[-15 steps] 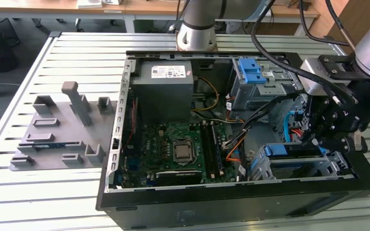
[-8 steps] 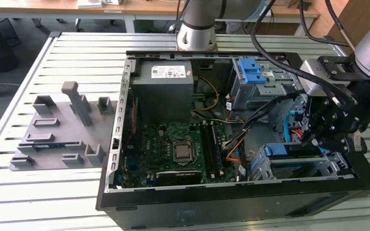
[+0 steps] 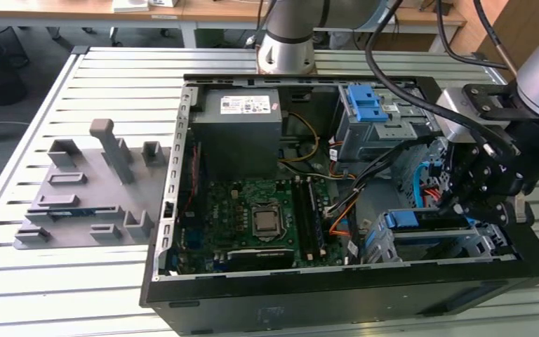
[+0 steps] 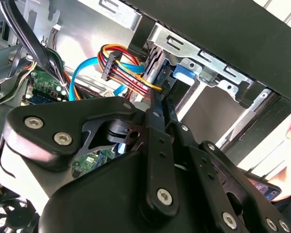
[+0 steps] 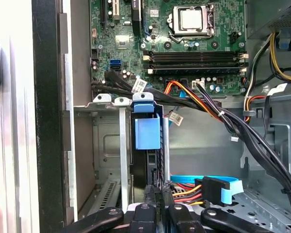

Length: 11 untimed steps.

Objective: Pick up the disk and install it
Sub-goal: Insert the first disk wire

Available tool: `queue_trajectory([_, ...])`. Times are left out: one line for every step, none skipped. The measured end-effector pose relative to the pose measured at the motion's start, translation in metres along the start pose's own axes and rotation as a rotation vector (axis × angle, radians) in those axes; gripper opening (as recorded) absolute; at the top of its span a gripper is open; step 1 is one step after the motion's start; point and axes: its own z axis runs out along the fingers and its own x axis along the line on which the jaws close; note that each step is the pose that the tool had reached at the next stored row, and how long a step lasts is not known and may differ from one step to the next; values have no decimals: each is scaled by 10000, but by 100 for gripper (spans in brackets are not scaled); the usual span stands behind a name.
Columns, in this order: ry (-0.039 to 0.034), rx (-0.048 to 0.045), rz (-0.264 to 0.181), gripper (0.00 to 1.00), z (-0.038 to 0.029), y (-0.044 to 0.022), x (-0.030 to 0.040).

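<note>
Disk (image 5: 146, 141): stands on edge in lower drive cage (image 3: 480, 242), blue carrier tab up.
Hand (image 5: 156, 194): fingers narrow, pinched on disk's edge.
Technique: push straight along slot; keep cables (image 5: 199, 99) clear.

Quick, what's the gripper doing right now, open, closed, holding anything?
Gripper: closed on the disk, which stands on edge in the drive cage of the computer case.

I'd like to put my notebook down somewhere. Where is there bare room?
The slatted table is bare in front of the grey fixture plate, left of the computer case in the exterior view. Inside the case it is crowded: cables, gripper, disk.
</note>
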Motion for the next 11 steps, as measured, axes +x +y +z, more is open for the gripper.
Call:
queue_trajectory([-2, 0, 4, 16, 3, 0, 2])
queue_trajectory([-7, 0, 9, 16, 10, 0, 3])
queue_trajectory([-6, -2, 13, 16, 15, 0, 4])
queue_trajectory([-7, -4, 17, 16, 21, 0, 5])
queue_trajectory([-6, -6, 19, 16, 25, 0, 7])
queue_trajectory([-6, -6, 22, 16, 28, 0, 7])
queue_trajectory([-5, -7, 23, 16, 28, 0, 7])
queue_trajectory([-5, -7, 24, 16, 28, 0, 7])
queue_trajectory([-5, -7, 24, 16, 28, 0, 7])
queue_trajectory([-6, -7, 25, 16, 29, 0, 7])
queue_trajectory([-5, -7, 25, 16, 29, 0, 7])
